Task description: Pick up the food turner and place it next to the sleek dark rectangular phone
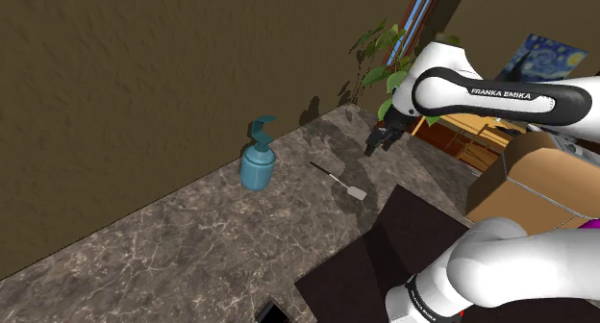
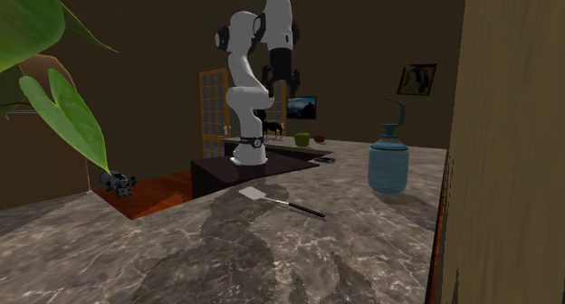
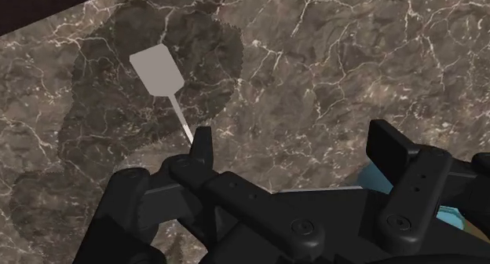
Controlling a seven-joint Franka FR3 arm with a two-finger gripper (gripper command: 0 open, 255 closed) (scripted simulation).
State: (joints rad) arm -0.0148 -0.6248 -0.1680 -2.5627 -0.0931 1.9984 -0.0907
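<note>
Over the marble counter your gripper hangs spread, empty. The food turner handle lies off-centre by one finger; descending now likely pins it, no grasp.

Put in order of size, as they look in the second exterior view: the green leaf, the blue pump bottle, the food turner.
1. green leaf: looks largest, but it hangs close to the camera, so its real size is unsure.
2. blue pump bottle.
3. food turner: long but thin, smallest.
</note>
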